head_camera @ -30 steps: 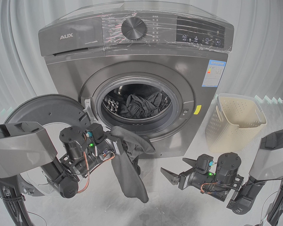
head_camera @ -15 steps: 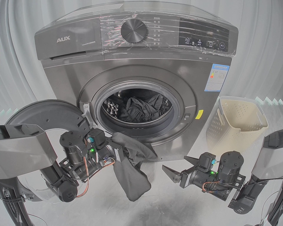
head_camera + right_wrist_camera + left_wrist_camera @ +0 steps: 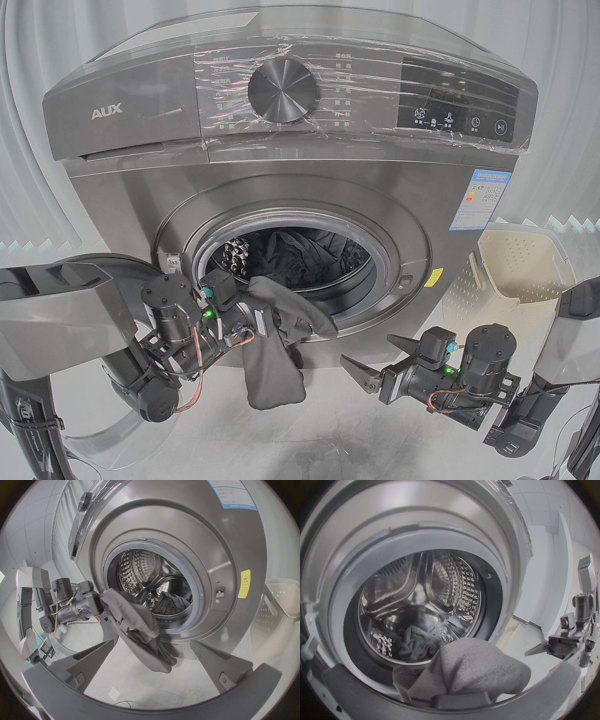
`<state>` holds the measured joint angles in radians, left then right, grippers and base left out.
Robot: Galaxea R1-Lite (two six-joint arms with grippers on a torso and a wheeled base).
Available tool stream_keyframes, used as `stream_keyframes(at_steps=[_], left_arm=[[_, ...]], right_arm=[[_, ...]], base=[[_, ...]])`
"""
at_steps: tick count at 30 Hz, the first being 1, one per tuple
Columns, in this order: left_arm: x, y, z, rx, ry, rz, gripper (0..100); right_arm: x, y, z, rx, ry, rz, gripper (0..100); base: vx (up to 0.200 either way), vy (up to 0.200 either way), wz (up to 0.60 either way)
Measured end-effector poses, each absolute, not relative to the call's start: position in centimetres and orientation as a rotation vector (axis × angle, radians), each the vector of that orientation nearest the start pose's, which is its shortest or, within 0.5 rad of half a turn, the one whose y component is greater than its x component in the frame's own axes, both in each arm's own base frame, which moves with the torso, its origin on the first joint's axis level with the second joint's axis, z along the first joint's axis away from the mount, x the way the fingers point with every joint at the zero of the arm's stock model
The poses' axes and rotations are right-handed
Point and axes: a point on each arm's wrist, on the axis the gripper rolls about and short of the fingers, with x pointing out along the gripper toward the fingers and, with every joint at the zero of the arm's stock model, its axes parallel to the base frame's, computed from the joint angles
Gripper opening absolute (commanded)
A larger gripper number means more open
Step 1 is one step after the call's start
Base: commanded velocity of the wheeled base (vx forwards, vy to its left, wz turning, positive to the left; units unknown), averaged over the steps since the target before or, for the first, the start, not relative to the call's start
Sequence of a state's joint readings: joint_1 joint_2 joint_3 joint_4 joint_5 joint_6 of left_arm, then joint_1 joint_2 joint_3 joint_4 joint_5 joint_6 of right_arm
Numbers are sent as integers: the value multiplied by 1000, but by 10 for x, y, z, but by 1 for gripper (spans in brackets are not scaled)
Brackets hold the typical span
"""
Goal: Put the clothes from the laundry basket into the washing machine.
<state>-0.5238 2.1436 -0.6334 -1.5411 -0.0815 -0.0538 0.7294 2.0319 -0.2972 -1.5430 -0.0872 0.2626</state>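
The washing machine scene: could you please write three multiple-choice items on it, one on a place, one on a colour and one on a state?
1. Where does the laundry basket stand relative to the washing machine?
A. On top of it.
B. On the floor beside it, on the robot's right.
C. On a shelf above it.

2. What colour is the garment in the left gripper?
A. White.
B. Red.
C. Dark grey.

3. How is the right gripper?
A. Open and empty.
B. Shut on a towel.
C. Shut on a bottle.

Answers:
1 B, the head view shows the cream basket at the machine's right side.
2 C, the hanging cloth is dark grey.
3 A, its fingers are spread with nothing between them.
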Motion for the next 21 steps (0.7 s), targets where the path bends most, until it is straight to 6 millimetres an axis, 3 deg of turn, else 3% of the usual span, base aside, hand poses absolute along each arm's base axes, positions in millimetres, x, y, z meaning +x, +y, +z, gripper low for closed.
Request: stream_keyframes(at_steps=[8, 21], left_arm=[[332, -197, 80, -49, -80, -610, 0], [400, -240, 66, -77, -109, -617, 0]], right_arm=[[207, 185, 64, 172, 267, 619, 100], [205, 185, 66, 173, 264, 624, 100]], base=[[0, 0, 0], [0, 0, 0]])
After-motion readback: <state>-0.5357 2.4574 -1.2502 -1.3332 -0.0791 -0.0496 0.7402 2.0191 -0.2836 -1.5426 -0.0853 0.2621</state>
